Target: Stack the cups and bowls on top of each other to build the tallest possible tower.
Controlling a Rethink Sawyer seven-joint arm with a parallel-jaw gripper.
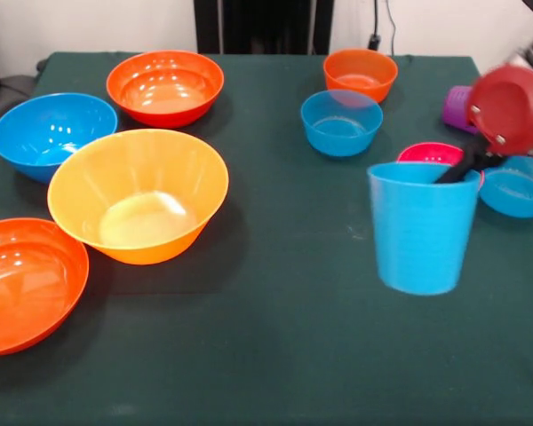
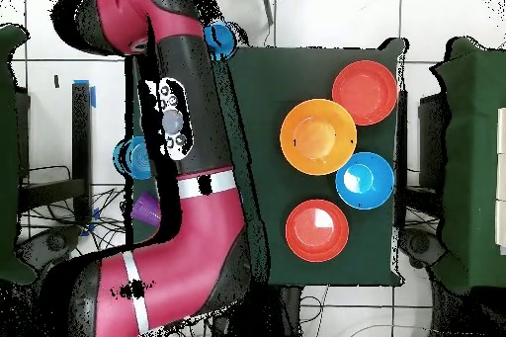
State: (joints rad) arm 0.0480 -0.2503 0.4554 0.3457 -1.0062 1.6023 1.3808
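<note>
The light blue cup (image 1: pixel 424 229) hangs upright at the near right, with no shadow under it. My gripper (image 1: pixel 459 170) comes from the red arm (image 1: pixel 513 108) over the cup's far rim and is shut on it. Behind the cup sit a pink bowl (image 1: pixel 429 153) and a small blue bowl (image 1: pixel 517 191). The purple cup (image 1: pixel 457 108) lies on its side at the far right. Another small blue bowl (image 1: pixel 340 122) and a small orange bowl (image 1: pixel 360 73) stand far centre. In the overhead view the arm (image 2: pixel 193 155) hides this side of the table.
On the left stand a large yellow-orange bowl (image 1: pixel 138 195) (image 2: pixel 317 136), a large blue bowl (image 1: pixel 51 133) (image 2: pixel 365 180) and two large red-orange bowls (image 1: pixel 164 86) (image 1: pixel 22 282), all upright and close together. The green table (image 1: pixel 284 346) ends just past the near bowl.
</note>
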